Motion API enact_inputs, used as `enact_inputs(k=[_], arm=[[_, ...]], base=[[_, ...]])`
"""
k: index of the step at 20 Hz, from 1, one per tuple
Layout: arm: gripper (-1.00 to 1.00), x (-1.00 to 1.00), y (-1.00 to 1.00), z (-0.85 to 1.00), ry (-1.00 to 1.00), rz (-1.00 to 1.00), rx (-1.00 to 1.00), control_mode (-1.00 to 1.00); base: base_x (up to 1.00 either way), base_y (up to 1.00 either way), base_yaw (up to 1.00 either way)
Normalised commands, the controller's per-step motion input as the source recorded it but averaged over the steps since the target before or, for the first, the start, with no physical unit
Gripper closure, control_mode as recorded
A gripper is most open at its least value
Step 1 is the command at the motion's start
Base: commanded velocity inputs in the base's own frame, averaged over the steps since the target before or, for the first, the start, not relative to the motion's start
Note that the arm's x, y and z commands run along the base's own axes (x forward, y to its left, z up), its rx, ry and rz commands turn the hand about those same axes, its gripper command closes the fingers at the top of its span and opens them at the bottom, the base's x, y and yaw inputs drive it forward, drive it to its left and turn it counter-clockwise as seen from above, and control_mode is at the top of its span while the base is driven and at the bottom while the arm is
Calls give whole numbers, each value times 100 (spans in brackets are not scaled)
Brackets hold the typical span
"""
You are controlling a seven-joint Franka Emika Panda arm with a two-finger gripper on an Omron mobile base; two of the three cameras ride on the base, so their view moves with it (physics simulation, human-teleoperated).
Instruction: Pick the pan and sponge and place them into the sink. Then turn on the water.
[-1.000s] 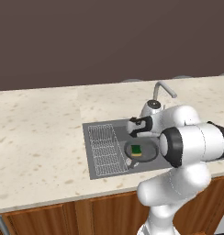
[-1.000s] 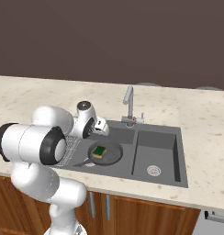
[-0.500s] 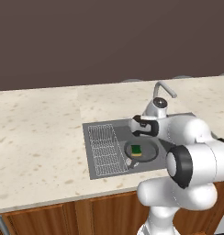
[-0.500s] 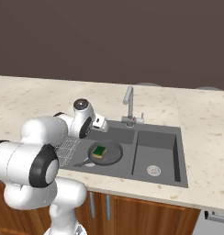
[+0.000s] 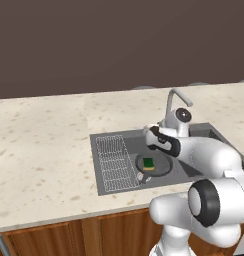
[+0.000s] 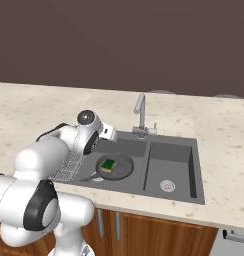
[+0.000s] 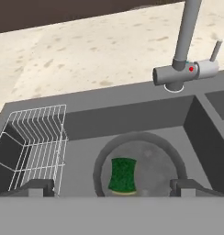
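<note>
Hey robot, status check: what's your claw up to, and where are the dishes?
Tool open, empty, above the basin. Green sponge lies in round dark skillet, both inside dark grey sink. Curved grey faucet ahead, no water running, path unobstructed.

The sink [image 5: 105, 184] is overlooked from behind, left and right. By the hand view, its near basin is seen close, faucet [image 7: 185, 50] beyond.

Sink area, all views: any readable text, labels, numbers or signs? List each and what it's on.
No readable text, brand or number anywhere.
Only sign: a small red dot on the faucet body, next to its lever; no lettering with it.
Pan, sponge, wire rack, sink and counter: all unmarked.
</note>
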Motion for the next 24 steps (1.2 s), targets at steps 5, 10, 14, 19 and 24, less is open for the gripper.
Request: enact_inputs(k=[5,10,14,19,24], arm=[[-100,-10,-3,8,-19,0,0,-100],[-100,-5,-14,9,-15,2,0,-100],[-100,-9,-13,20,-15,2,0,-100],[-100,-4,-10,21,-15,3,0,-100],[-100,-7,-13,15,-14,2,0,-100]], base=[[0,0,0],[0,0,0],[0,0,0],[0,0,0],[0,0,0]])
